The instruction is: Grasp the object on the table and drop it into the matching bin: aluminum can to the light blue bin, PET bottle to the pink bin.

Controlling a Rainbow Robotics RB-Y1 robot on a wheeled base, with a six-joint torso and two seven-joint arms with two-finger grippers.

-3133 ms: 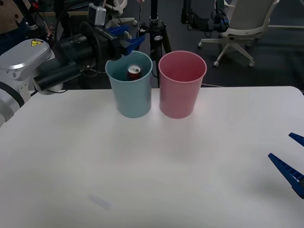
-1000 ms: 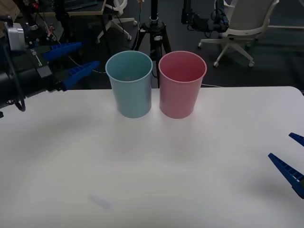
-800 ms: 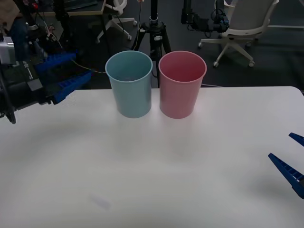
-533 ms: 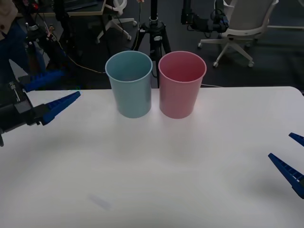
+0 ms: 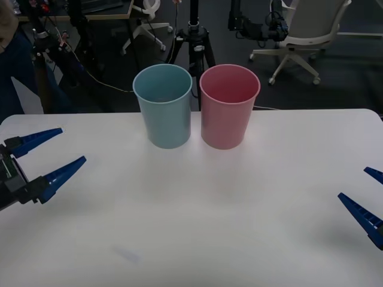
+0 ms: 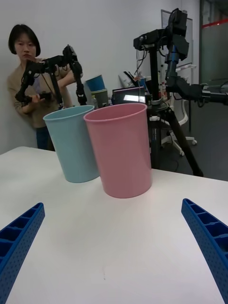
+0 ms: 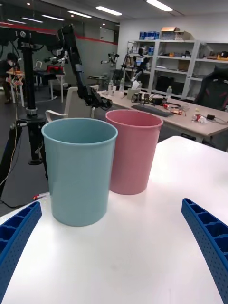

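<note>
Since the earlier frames the left end effector (image 5: 52, 154) has pulled back from above the light blue bin (image 5: 163, 106) to the table's (image 5: 197, 209) left edge, well above the surface. Its fingers are spread wide and hold nothing. The red can seen earlier inside the light blue bin cannot be made out now. The pink bin (image 5: 229, 106) stands just beside the blue one. The right end effector (image 5: 366, 193) waits at the right edge, fingers apart, empty.

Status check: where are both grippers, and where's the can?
Left gripper open, well above table's left edge. Right gripper open at right edge. Light blue bin and pink bin upright, side by side. Can not visible on the table.
</note>
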